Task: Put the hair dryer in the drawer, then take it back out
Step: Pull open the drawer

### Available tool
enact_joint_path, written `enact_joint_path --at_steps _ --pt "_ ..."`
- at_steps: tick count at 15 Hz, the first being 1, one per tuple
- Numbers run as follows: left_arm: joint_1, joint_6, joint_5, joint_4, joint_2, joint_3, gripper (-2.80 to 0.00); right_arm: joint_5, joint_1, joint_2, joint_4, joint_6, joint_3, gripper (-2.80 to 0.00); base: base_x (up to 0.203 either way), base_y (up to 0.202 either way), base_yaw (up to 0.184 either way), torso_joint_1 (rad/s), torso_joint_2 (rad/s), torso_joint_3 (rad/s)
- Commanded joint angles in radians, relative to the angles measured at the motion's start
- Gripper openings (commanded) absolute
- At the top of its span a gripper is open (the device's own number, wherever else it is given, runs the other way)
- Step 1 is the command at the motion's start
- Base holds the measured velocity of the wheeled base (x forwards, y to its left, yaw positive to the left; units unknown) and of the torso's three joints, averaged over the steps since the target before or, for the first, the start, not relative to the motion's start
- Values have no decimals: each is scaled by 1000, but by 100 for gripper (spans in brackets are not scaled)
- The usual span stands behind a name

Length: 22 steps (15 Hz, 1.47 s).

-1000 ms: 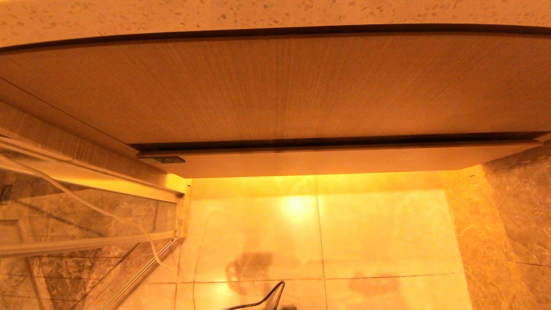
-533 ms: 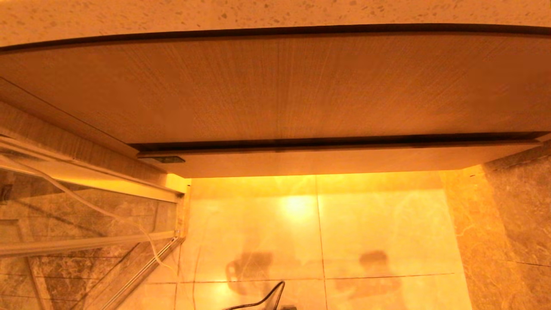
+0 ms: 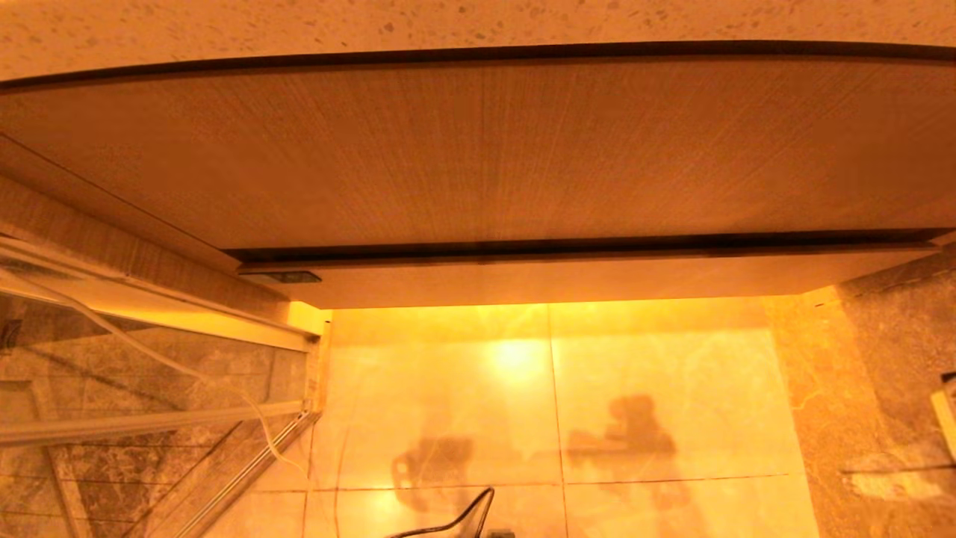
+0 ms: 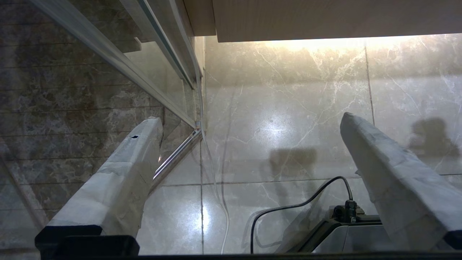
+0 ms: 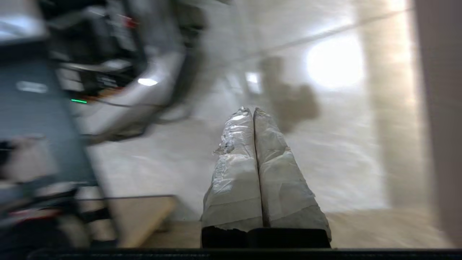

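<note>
Left gripper (image 4: 249,122): parked low over the tiled floor (image 3: 553,418) at 7 o'clock, fingers spread wide, holding nothing. Drawer (image 3: 567,280): 12 o'clock, front flush under the wood-grain panel (image 3: 478,149), pushed in. Hair dryer: not visible in any view. Right gripper (image 5: 253,110): 5 o'clock, above floor, fingers pressed together, nothing between them.

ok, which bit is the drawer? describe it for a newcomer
Under the speckled countertop hangs a big wood-grain panel. The drawer is the shut pale strip below it, past a dark gap. Unlike the panel, it is narrow, plain and handle-less.
</note>
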Motion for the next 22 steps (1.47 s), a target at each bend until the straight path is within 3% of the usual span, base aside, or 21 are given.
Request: enact_joint_path --at_steps 1,4,10,11,12,22 --pt "0 0 0 0 0 0 0 -56 -15 19 -95 -45 26 -280 0 0 0 0 0 0" --pt "0 0 0 0 0 0 0 -205 -18 19 -238 -171 47 -280 0 0 0 0 0 0" --pt "0 0 0 0 0 0 0 -179 -14 55 -282 -200 81 -280 0 0 0 0 0 0" --pt "0 0 0 0 0 0 0 -174 -14 77 -291 -204 81 -213 0 0 0 0 0 0" --pt "0 0 0 0 0 0 0 -160 -10 100 -294 -206 80 0 0 0 0 0 0 0" --pt "0 0 0 0 0 0 0 -138 59 299 -626 -199 94 0 0 0 0 0 0 0"
